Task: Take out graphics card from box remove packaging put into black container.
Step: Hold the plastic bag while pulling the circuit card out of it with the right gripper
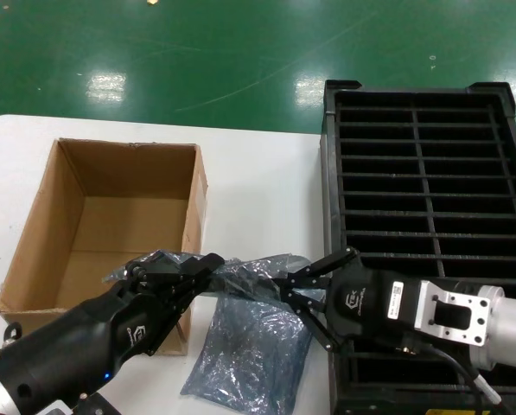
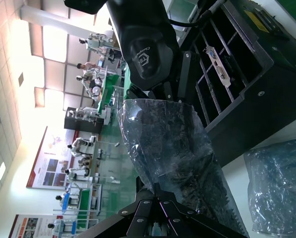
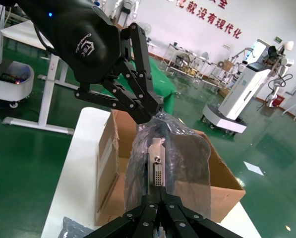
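The packaging [image 1: 249,275], a crinkly grey-blue bag, is stretched in the air between my two grippers, just at the right edge of the box [image 1: 33,233]. My left gripper [image 1: 213,262] is shut on its closed end [image 2: 172,148]. My right gripper [image 1: 282,288] is shut at the bag's mouth, on the graphics card's silver bracket [image 3: 157,166], whose port shows in the right wrist view. The rest of the card is hidden inside the bag [image 3: 187,158]. The black container [image 1: 331,173] stands to the right, under my right arm.
A second, flat bag [image 1: 249,354] lies on the white table [image 1: 258,190] below the grippers. In the left wrist view, another silver bracket [image 2: 218,64] stands in one slot of the container [image 2: 247,84]. The cardboard box looks bare inside.
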Available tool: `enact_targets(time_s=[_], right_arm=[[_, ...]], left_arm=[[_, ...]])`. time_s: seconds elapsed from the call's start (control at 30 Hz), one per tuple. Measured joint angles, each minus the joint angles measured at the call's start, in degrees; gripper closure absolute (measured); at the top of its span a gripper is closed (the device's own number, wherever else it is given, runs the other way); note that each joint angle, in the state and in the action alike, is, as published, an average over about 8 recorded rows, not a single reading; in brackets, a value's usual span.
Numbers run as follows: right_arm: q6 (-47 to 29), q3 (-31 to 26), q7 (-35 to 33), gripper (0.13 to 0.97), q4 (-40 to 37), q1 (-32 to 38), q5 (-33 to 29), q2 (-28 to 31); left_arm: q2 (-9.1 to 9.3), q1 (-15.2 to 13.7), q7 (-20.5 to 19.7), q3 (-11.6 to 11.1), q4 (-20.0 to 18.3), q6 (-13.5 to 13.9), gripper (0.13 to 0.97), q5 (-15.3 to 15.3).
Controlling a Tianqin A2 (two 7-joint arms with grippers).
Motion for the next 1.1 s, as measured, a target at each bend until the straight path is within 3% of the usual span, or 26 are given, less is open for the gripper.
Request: enact_targets(time_s=[0.37, 0.67, 1.1], right_arm=[[-0.8, 0.2, 0.7, 0.925, 1.8, -1.3, 1.1, 0.7], [-0.3, -0.8, 5.5, 0.884, 1.6, -0.9, -0.3, 0.0], [2.3, -1.4, 11.6, 0.947, -0.1, -0.1, -3.5, -2.1]], left_arm=[[0.0, 0.0, 0.0, 0.0, 0.0, 0.0, 0.957, 0.0], [0.0, 0.0, 0.0, 0.0, 0.0, 0.0, 0.957, 0.0], [0.0, 0.0, 0.0, 0.0, 0.0, 0.0, 0.957, 0.0]])
